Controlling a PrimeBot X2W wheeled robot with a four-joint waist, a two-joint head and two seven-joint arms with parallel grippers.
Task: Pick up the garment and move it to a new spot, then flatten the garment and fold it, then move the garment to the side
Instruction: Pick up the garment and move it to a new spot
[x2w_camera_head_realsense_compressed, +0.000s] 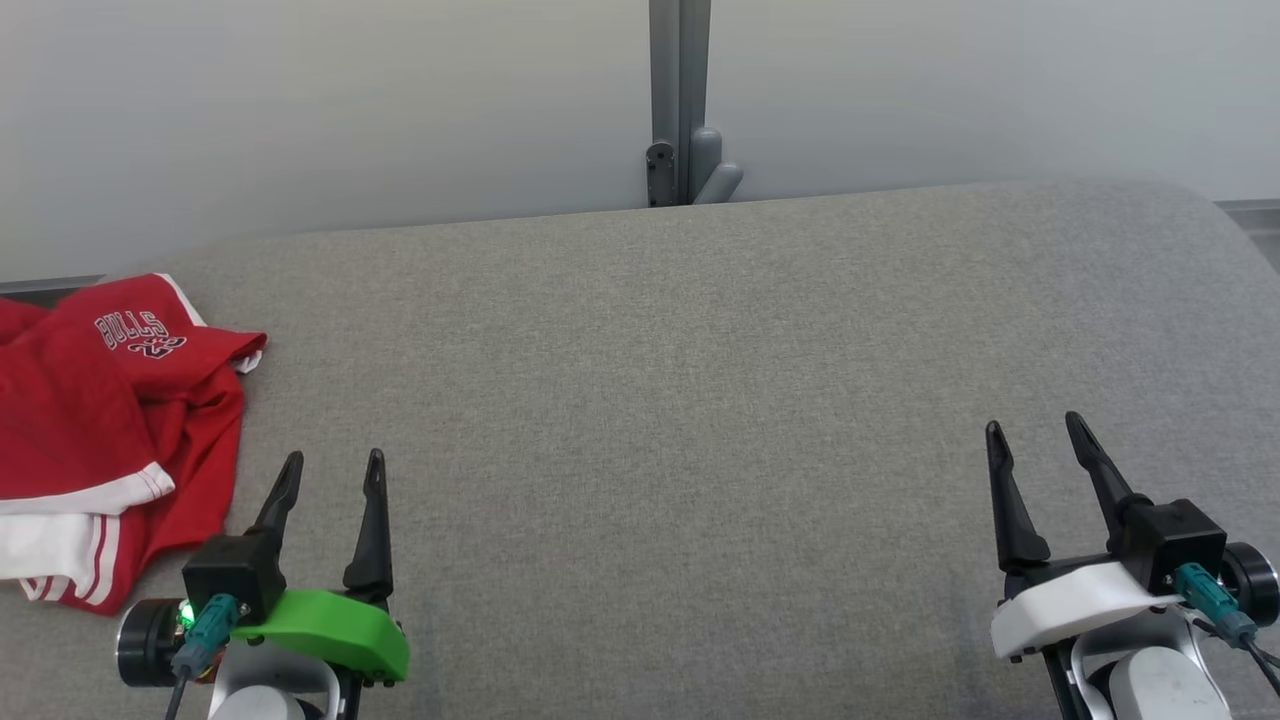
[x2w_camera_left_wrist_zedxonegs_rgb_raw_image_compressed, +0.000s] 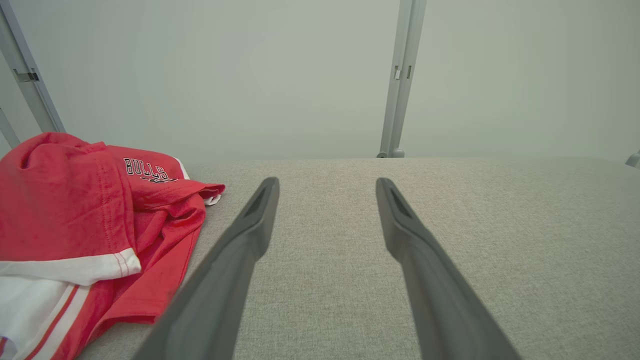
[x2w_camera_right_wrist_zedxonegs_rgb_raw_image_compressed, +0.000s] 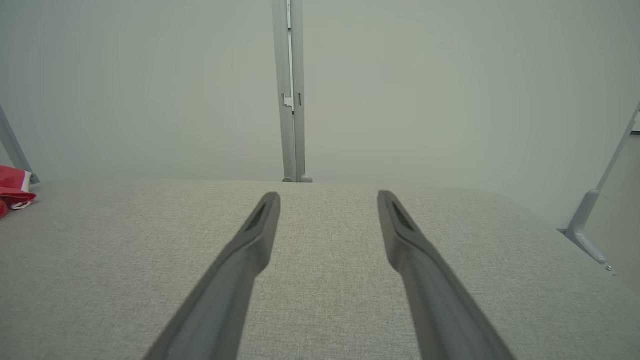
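- We saw the left gripper (x2w_camera_head_realsense_compressed: 334, 455) at the lower left of the head view. Its two dark fingers were spread apart, pointed up the frame, and had nothing between them.
- In the left wrist view the left gripper (x2w_camera_left_wrist_zedxonegs_rgb_raw_image_compressed: 327, 181) rose from the bottom edge, and only bare weave showed in the wide gap between its fingers.
- The right gripper (x2w_camera_head_realsense_compressed: 1034, 420) sat at the lower right of the head view. Its fingers were likewise parted and empty, and they leaned a little toward the upper left.
- In the right wrist view the right gripper (x2w_camera_right_wrist_zedxonegs_rgb_raw_image_compressed: 328, 194) showed the same open spread over bare cloth.
- A green cover (x2w_camera_head_realsense_compressed: 330, 625) sat at the base of the left gripper and a white cover (x2w_camera_head_realsense_compressed: 1070, 600) at the base of the right one.
- The garment (x2w_camera_head_realsense_compressed: 90, 420) lay crumpled at the left edge of the head view. It was red with white trim and lay just left of the left gripper, with a strip of grey between it and the nearer fingertip.
- Lettering (x2w_camera_head_realsense_compressed: 130, 330) reading "BULLS" showed near the garment's upper edge.
- In the left wrist view the garment (x2w_camera_left_wrist_zedxonegs_rgb_raw_image_compressed: 65, 200) took up the left side of the frame.
- In the right wrist view a red corner of the garment (x2w_camera_right_wrist_zedxonegs_rgb_raw_image_compressed: 12, 180) showed at the left edge, well apart from the right gripper.
- The grey cloth surface (x2w_camera_head_realsense_compressed: 650, 400) ran across the whole head view under both grippers.
- Behind it stood a pale wall (x2w_camera_head_realsense_compressed: 300, 100), with a grey post (x2w_camera_head_realsense_compressed: 680, 100) at the top centre.
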